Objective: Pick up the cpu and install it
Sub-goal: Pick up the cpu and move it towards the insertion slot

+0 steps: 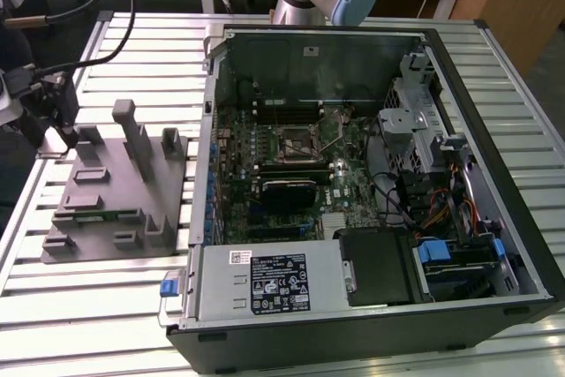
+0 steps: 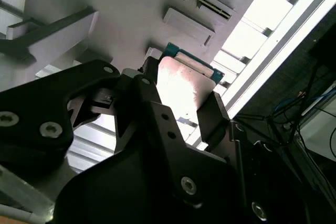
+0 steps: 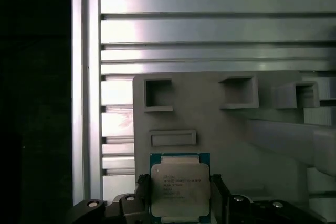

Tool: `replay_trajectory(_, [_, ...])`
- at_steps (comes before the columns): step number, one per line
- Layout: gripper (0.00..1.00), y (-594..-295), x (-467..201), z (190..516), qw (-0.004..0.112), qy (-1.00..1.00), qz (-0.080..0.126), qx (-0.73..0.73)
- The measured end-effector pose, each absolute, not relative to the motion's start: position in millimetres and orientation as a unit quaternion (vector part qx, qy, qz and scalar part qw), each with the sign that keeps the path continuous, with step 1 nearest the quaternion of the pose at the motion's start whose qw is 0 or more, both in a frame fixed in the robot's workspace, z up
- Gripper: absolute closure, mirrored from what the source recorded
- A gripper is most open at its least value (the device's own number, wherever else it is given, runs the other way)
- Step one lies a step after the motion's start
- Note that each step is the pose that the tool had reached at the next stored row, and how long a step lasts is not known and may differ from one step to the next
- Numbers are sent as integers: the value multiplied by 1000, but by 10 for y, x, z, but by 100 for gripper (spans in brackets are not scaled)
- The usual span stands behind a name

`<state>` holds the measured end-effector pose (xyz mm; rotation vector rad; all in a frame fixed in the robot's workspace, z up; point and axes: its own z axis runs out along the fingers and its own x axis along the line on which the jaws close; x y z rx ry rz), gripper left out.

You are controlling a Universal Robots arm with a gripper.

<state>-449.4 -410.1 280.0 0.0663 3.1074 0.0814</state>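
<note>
The cpu [image 3: 180, 184] is a small square chip with a pale silver top and a green rim. It sits between the two black fingers of my gripper [image 3: 180, 203], which is shut on its opposite edges. The second wrist view shows the cpu [image 2: 184, 85] in the gripper [image 2: 184, 95], just over the grey fixture [image 2: 131, 9]. In the exterior view the gripper [image 1: 55, 112] is at the far left end of the grey fixture [image 1: 115, 192]. The motherboard's open socket [image 1: 296, 140] lies inside the computer case, well to the exterior view's right.
The open computer case [image 1: 521, 245] takes up the middle and right of the slatted metal table [image 1: 106, 306]. Inside it are a power supply [image 1: 265, 284], drive bays [image 1: 424, 130] and cables. The fixture has upright posts [image 1: 132, 130]. Cables hang at the upper left.
</note>
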Motion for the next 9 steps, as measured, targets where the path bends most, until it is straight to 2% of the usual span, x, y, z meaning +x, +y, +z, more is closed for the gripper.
replay_trajectory(9, [46,-4101,-4494,3138,18,999,26,21])
